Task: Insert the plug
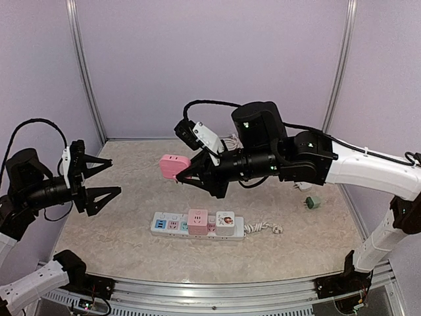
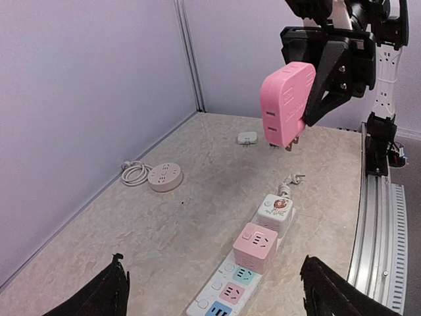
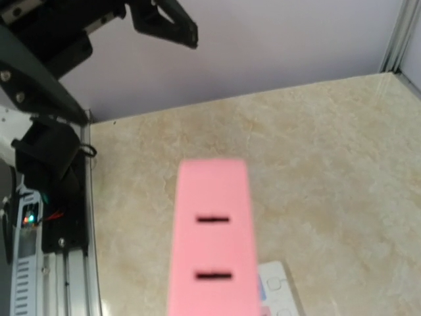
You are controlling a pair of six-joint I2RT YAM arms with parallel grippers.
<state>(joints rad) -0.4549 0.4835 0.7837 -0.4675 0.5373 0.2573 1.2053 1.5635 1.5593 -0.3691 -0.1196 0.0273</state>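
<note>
My right gripper (image 1: 187,173) is shut on a pink plug adapter (image 1: 174,166) and holds it in the air above and behind the white power strip (image 1: 197,226). The adapter shows in the left wrist view (image 2: 287,103) with its metal prongs pointing down, and stands in the lower middle of the right wrist view (image 3: 212,243), where my fingers are hidden behind it. The strip (image 2: 231,288) carries a pink cube (image 1: 197,220) and a white cube (image 1: 225,222). My left gripper (image 1: 108,178) is open and empty at the table's left, with fingertips (image 2: 108,293) low in its wrist view.
A green adapter (image 1: 313,202) lies at the right. The strip's cord end (image 1: 277,230) lies beside it. A round white socket with coiled cable (image 2: 164,176) and a small white plug (image 2: 247,137) lie toward the back. Metal rails (image 1: 217,289) border the near edge.
</note>
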